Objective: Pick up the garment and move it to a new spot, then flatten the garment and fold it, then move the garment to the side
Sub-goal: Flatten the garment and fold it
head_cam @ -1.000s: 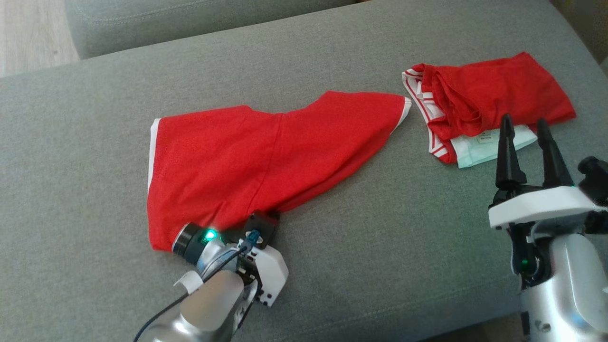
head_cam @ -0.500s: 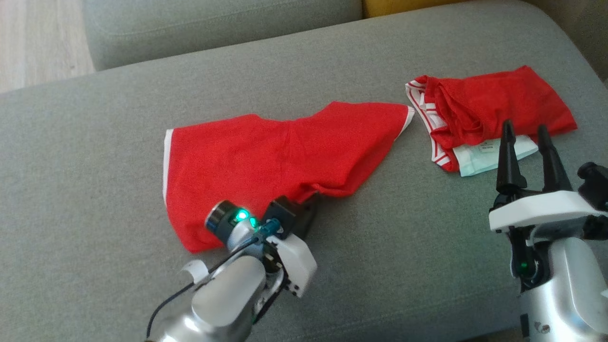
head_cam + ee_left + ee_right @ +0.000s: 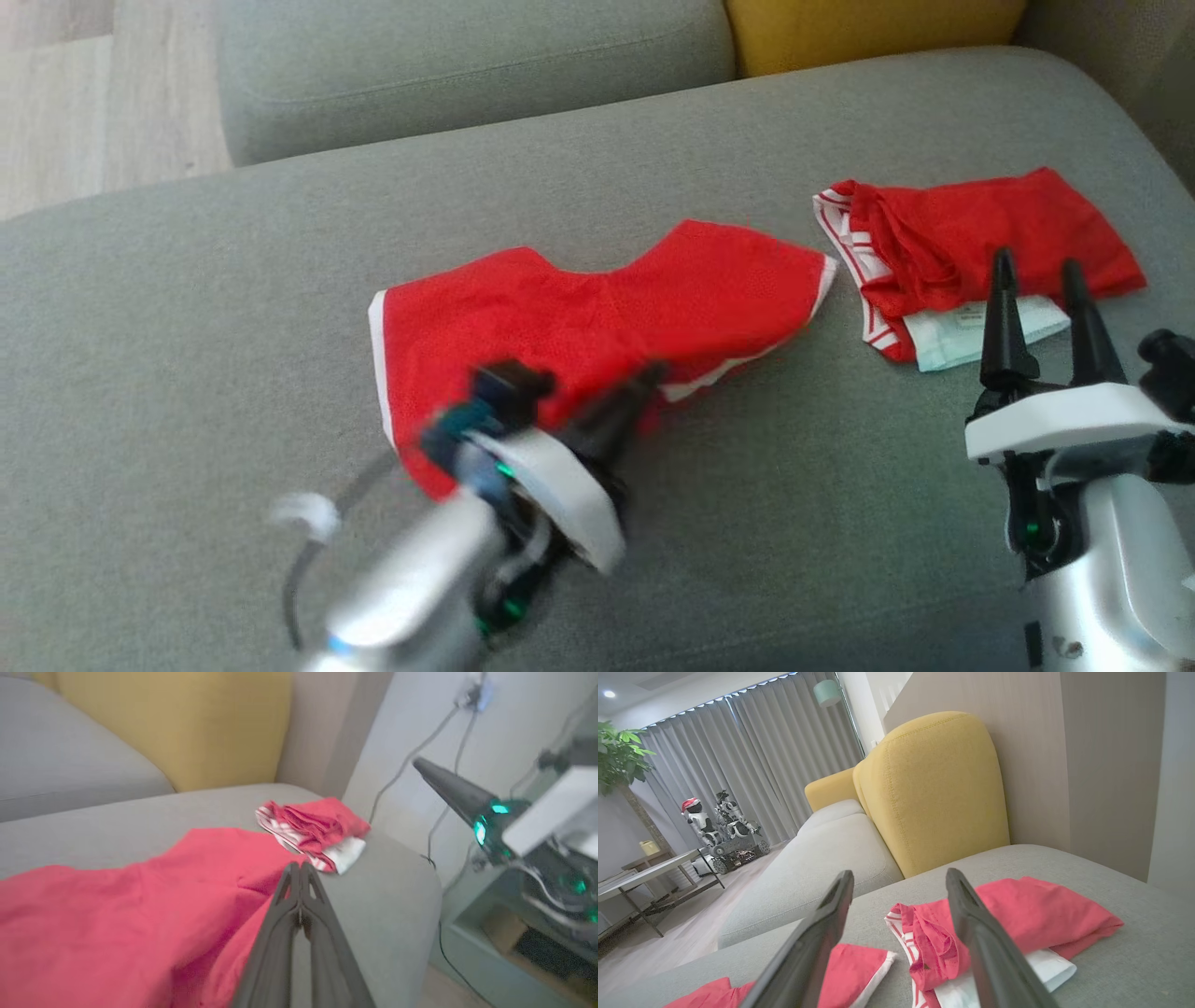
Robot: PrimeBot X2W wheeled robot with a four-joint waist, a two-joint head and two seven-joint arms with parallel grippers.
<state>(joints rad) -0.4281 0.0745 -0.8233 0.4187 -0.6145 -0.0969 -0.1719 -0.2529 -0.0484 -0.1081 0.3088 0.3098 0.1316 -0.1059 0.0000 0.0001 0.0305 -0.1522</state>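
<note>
The left arm's silver forearm comes in low at the near edge of the grey fabric sofa seat (image 3: pixel 233 327) and slants up and rightward, blurred. Its white wrist housing is tilted, so the left gripper (image 3: pixel 653 373) points diagonally toward the seat's right side. The two dark fingers are pressed tightly together, tips at the near hem of the red garment with white trim (image 3: pixel 579 317). In the left wrist view the cloth bunches against the left side of the fingers (image 3: pixel 280 914); whether a fold is caught between them I cannot tell.

The right arm stands nearly upright at the near right. The right gripper (image 3: pixel 1036 263) points straight away from the robot, its fingers spread wide with nothing between them, above the seat.

The garment lies mid-seat, its near right hem turned so that white trim shows. Just beyond its right corner sits a folded red bundle with striped waistband (image 3: pixel 980 229) on a pale cloth. Farthest back are a grey cushion (image 3: pixel 467 65) and a mustard-yellow cushion (image 3: pixel 868 28).
</note>
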